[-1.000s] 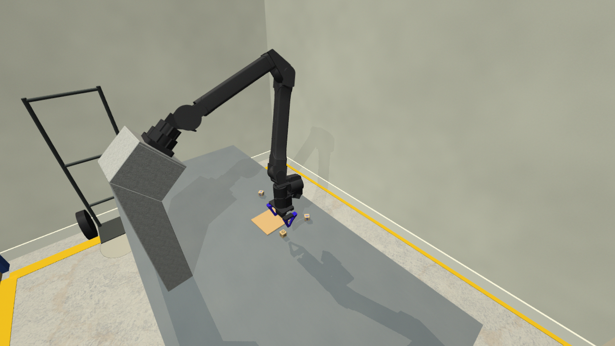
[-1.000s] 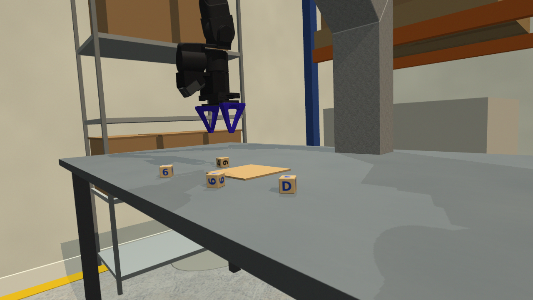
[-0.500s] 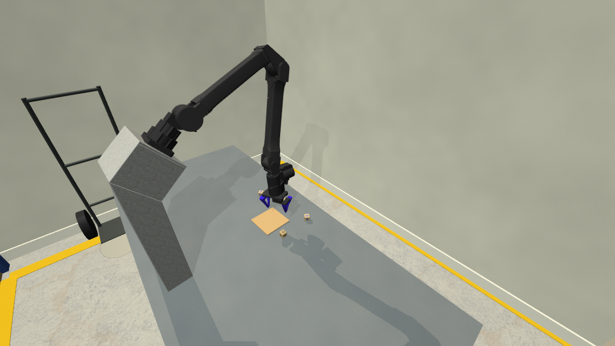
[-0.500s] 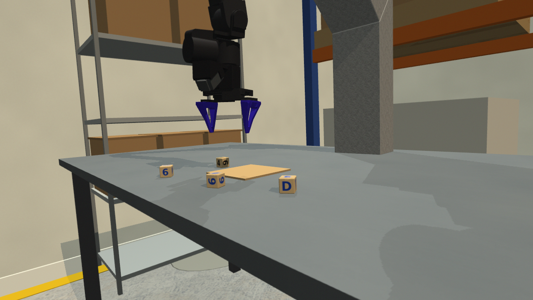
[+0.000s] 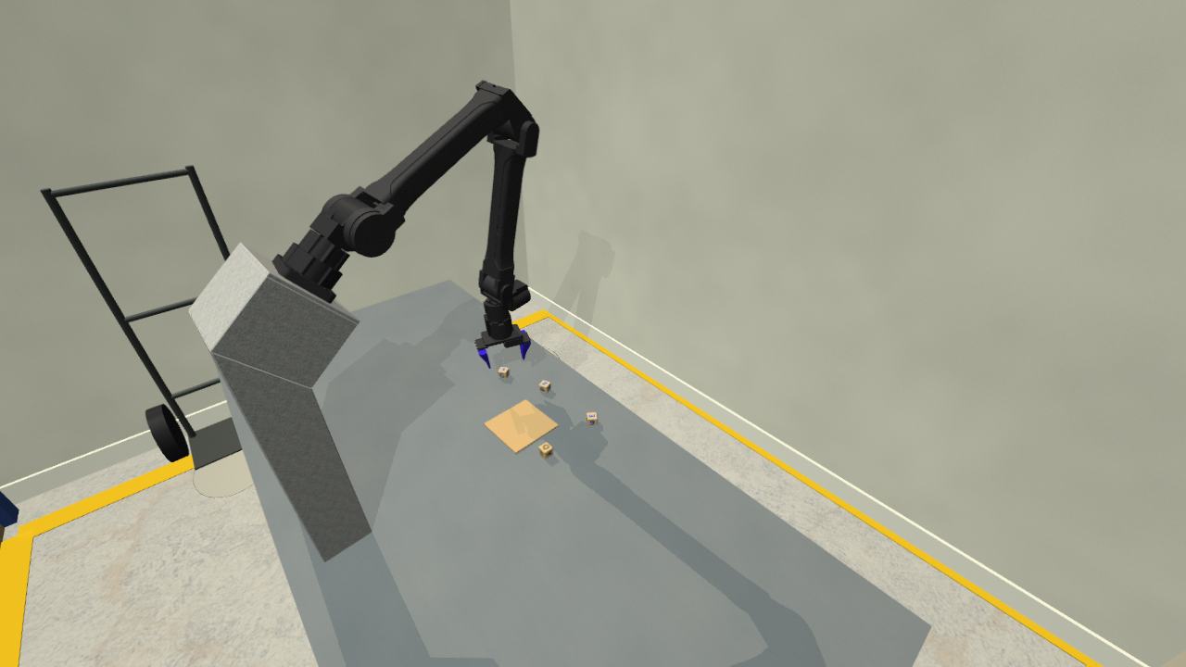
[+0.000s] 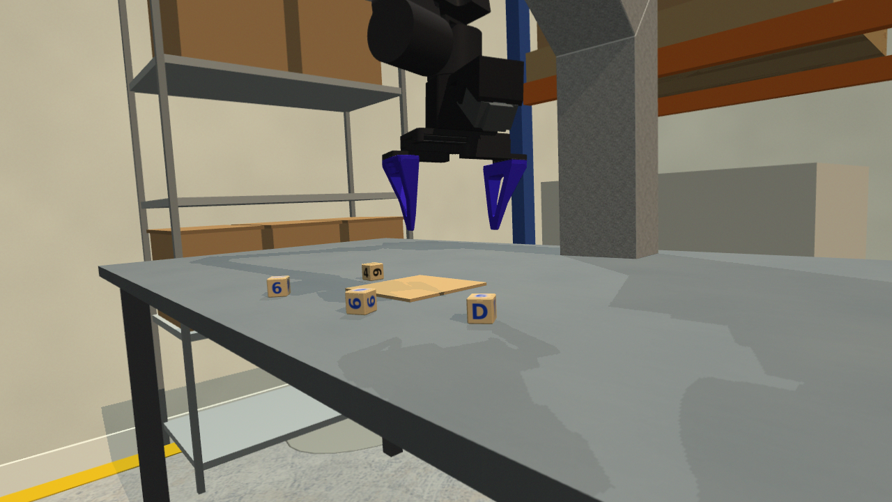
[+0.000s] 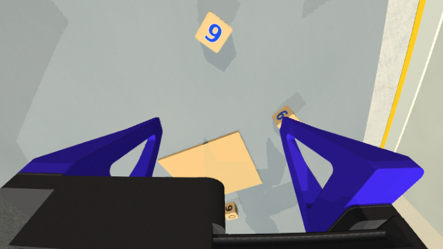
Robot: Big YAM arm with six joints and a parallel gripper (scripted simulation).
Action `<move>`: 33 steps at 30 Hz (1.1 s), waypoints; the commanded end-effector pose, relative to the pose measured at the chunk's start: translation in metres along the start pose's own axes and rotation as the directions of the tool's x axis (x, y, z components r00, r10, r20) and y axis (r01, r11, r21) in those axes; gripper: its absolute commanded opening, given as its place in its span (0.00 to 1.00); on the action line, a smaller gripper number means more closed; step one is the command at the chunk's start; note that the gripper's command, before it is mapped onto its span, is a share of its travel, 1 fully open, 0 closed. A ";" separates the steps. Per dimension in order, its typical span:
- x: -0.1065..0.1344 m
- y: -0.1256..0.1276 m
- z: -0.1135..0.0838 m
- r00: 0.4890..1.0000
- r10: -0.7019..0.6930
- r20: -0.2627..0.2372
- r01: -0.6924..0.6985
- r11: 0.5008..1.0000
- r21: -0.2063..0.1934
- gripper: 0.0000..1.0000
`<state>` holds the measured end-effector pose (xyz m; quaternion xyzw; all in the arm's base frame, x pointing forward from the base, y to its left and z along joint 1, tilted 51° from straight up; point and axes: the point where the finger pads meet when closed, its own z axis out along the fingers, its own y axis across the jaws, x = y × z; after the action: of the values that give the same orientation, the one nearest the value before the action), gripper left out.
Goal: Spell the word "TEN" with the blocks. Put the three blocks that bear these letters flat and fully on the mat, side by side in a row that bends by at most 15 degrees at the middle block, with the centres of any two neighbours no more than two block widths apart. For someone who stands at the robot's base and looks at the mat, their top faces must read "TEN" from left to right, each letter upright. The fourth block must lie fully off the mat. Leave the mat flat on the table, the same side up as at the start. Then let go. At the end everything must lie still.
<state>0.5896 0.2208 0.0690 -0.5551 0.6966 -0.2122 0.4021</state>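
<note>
My gripper (image 5: 502,358) (image 6: 450,226) (image 7: 221,124) is wide open and empty. It hangs well above the table, near one end of the tan mat (image 5: 521,425) (image 6: 430,286) (image 7: 211,162). All the wooden blocks lie on the table off the mat. One block (image 5: 503,371) (image 6: 481,308) (image 7: 213,32) lies closest to the gripper, with 9 on top and D on a side. A second block (image 5: 544,384) (image 6: 360,301) (image 7: 284,115) shows 6 and is partly behind my right finger. A third block (image 5: 591,417) (image 6: 278,286) lies further out. A fourth block (image 5: 545,449) (image 6: 372,270) (image 7: 231,211) sits by the mat's far corner.
The robot's grey pedestal (image 5: 282,372) (image 6: 605,155) stands at the table's side. The table edge (image 6: 249,349) runs close to the blocks. A metal shelf rack (image 6: 155,155) stands behind the table and a hand truck (image 5: 132,273) stands on the floor.
</note>
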 end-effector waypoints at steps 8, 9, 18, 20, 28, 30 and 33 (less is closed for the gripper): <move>-0.049 0.003 0.006 0.812 -0.582 0.034 0.583 0.812 -0.012 1.00; -0.049 0.003 0.006 0.812 -0.582 0.034 0.583 0.812 -0.012 1.00; -0.062 0.004 0.000 0.563 -0.825 0.045 0.826 0.562 -0.034 0.60; -0.062 0.004 0.000 0.563 -0.825 0.047 0.826 0.562 -0.033 0.60; -0.060 0.006 0.000 0.563 -0.825 0.047 0.827 0.562 -0.034 0.60; -0.060 0.006 0.000 0.563 -0.825 0.047 0.827 0.562 -0.034 0.60; -0.060 0.006 0.000 0.563 -0.825 0.047 0.827 0.562 -0.034 0.60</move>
<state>0.5928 0.2741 0.0842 -0.8228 0.3676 -0.3516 0.2535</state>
